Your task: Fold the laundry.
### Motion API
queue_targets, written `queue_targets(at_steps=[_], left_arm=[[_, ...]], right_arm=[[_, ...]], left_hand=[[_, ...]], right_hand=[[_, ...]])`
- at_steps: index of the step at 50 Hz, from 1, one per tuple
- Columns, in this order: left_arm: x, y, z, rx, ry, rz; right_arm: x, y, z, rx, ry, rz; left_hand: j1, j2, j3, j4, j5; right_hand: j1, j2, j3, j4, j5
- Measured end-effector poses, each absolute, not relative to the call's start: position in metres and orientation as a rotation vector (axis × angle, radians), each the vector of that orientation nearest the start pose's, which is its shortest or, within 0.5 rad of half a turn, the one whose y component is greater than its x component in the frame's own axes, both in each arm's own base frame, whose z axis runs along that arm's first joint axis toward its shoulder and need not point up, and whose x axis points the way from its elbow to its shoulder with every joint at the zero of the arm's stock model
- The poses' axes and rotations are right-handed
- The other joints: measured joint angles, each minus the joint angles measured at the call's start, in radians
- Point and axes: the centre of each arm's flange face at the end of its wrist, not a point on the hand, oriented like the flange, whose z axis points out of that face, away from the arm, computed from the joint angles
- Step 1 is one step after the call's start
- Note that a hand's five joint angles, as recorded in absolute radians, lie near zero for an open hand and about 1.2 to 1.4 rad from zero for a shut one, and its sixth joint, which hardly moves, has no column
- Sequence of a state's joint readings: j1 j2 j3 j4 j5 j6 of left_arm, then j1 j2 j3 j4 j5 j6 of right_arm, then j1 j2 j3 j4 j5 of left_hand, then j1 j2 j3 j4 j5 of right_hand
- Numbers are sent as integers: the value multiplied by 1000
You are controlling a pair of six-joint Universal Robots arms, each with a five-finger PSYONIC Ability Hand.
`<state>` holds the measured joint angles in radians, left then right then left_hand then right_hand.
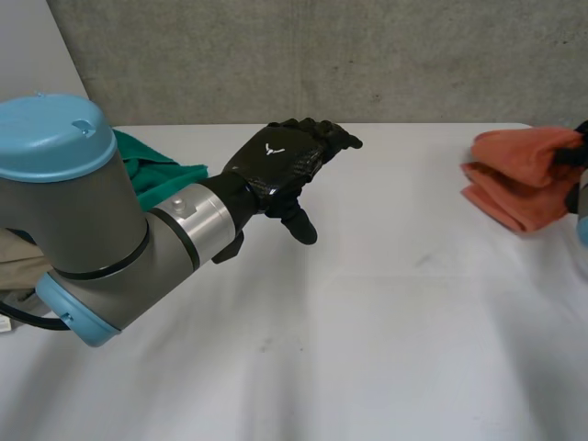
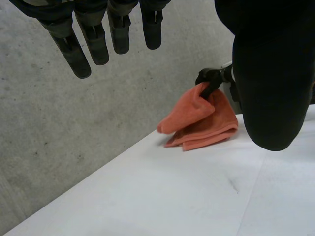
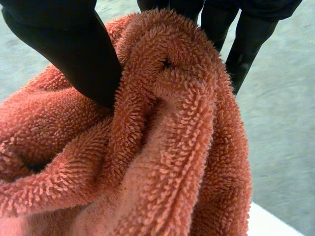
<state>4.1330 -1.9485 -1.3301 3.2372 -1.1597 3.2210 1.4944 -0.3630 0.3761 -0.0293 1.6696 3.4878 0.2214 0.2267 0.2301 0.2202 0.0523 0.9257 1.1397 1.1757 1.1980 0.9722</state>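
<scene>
Head view, right edge of frame: the orange towel (image 1: 522,175) hangs in folded layers from the right hand over the white table (image 1: 367,331), near the table's far right corner. The right wrist view shows the right hand (image 3: 69,49) grasping it, with a raised ridge of terry pinched between thumb and fingers.

The left hand (image 1: 280,170) hangs above the table at upper centre of the frame. Its fingers are extended and relaxed, and it grasps nothing. It is well apart from the towel. A green cloth (image 1: 156,170) sits at the left of the frame, behind the left arm (image 1: 101,220).

Assessment: the fold is not yet squared.

Risks noted:
- The grip takes one ridge only. Carrying from that point would likely let the lower layers sag open and undo what stacking exists.
- The pile is thick and springy, so a shallow pinch could slip.
- The towel hangs close to the table edge. A pull toward the right could carry part of it over.
- With the other hand far off, no second corner is held, so spreading the towel flat would be uneven.
</scene>
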Motion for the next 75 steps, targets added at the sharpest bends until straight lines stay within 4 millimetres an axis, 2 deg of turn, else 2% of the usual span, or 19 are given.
queue_targets(at_steps=[6,13,15,18,20,24,32,38,41,45,48,50,55,62,63,65,68,72,75], left_arm=[[-350,-227,261,-953,-1641,1635],[-351,-226,261,-950,-1640,1631],[-351,-226,261,-949,-1640,1630],[-351,-226,261,-950,-1640,1630],[-351,-226,261,-950,-1640,1630],[-352,-224,261,-952,-1637,1627],[-356,-215,268,-964,-1602,1629],[-357,-206,289,-966,-1534,1672],[-355,-202,303,-962,-1494,1702],[-352,-197,320,-952,-1448,1741],[-348,-195,331,-940,-1423,1767],[-340,-198,343,-916,-1408,1811],[-307,-234,360,-798,-1473,1980],[-240,-309,355,-588,-1676,2212],[-220,-335,345,-544,-1745,2269],[-204,-355,332,-529,-1811,2300],[-157,-417,281,-566,-2009,2388],[-124,-464,220,-690,-2164,2412],[-111,-485,184,-765,-2226,2398]], right_arm=[[54,-547,148,637,2038,-2216],[50,-546,135,644,2088,-2193],[51,-543,134,626,2116,-2177],[54,-538,140,561,2168,-2162],[54,-534,144,503,2211,-2158],[52,-524,155,371,2324,-2173],[36,-498,208,228,2568,-2409],[36,-486,267,180,2452,-2729],[48,-480,291,72,2282,-2866],[91,-465,309,-213,2008,-2931],[143,-442,311,-516,1779,-2879],[192,-409,301,-802,1611,-2755],[243,-352,268,-1144,1515,-2474],[262,-301,228,-1345,1630,-2146],[263,-287,216,-1396,1698,-2043],[262,-278,207,-1434,1747,-1973],[258,-258,187,-1533,1864,-1812],[252,-248,174,-1584,1939,-1739],[249,-245,167,-1591,1967,-1723]], left_hand=[[0,0,0,0,0],[0,0,0,0,0],[0,0,0,0,0],[0,0,0,0,0],[0,0,0,0,0],[0,0,0,0,0],[0,0,0,0,0],[0,0,0,0,0],[0,0,0,0,0],[0,0,0,0,0],[0,0,0,0,0],[0,0,0,0,0],[0,0,0,0,0],[0,0,0,0,-3],[0,0,0,0,-4],[0,0,0,0,-4],[0,0,0,0,-4],[8,4,4,7,3],[103,92,88,101,99]], right_hand=[[0,0,0,0,0],[2,-4,-5,-5,-4],[-110,-222,-236,-225,-198],[-576,-729,-730,-737,-710],[-691,-890,-912,-927,-887],[-699,-922,-961,-981,-924],[-699,-922,-961,-980,-924],[-699,-922,-961,-981,-924],[-699,-922,-961,-981,-924],[-699,-922,-961,-981,-924],[-699,-922,-961,-981,-924],[-699,-925,-961,-981,-924],[-699,-925,-961,-981,-924],[-699,-925,-961,-981,-924],[-699,-925,-961,-981,-924],[-699,-925,-961,-981,-924],[-699,-925,-961,-981,-924],[-699,-925,-961,-981,-924],[-699,-925,-961,-981,-924]])
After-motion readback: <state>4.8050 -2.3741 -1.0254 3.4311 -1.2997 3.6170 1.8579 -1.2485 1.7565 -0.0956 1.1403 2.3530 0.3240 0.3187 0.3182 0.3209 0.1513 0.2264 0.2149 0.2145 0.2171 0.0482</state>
